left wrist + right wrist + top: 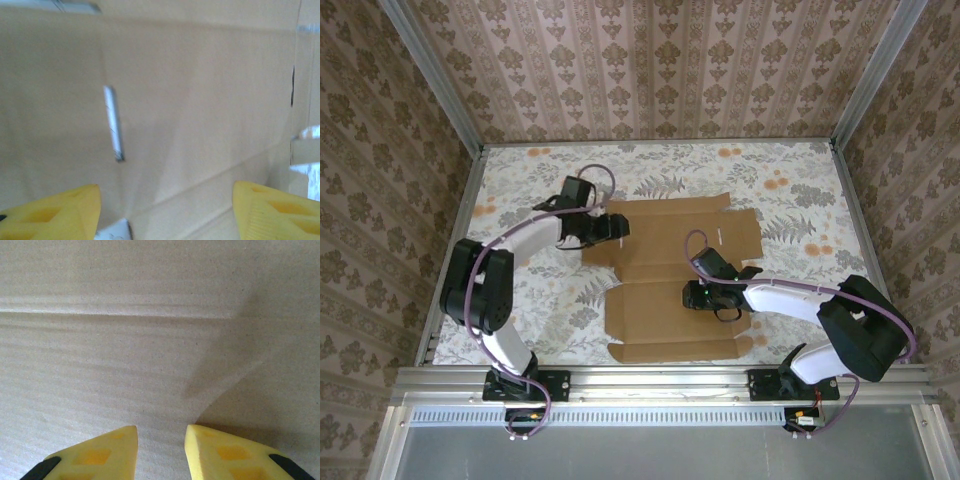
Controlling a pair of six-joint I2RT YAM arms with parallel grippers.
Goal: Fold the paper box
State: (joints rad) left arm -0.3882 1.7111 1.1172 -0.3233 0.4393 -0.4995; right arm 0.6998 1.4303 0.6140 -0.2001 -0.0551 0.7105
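The right pincer point(160, 432) shows yellow wedge tips a narrow gap apart, gripping nothing, over the box point(150, 340). The box is matte brown ribbed card, with a straight crease ahead of the tips. The left pincer point(165, 189) stands wide over smoother card, a thin slot point(114, 122) ahead of it. The box lies flat and unfolded beneath both, on floral cloth point(540, 170).

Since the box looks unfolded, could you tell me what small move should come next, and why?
Probably move the open left gripper to the paper box's back-left edge, so it can then lift the side panel. The sheet lies flat on the table, and both grippers are over it, holding nothing.
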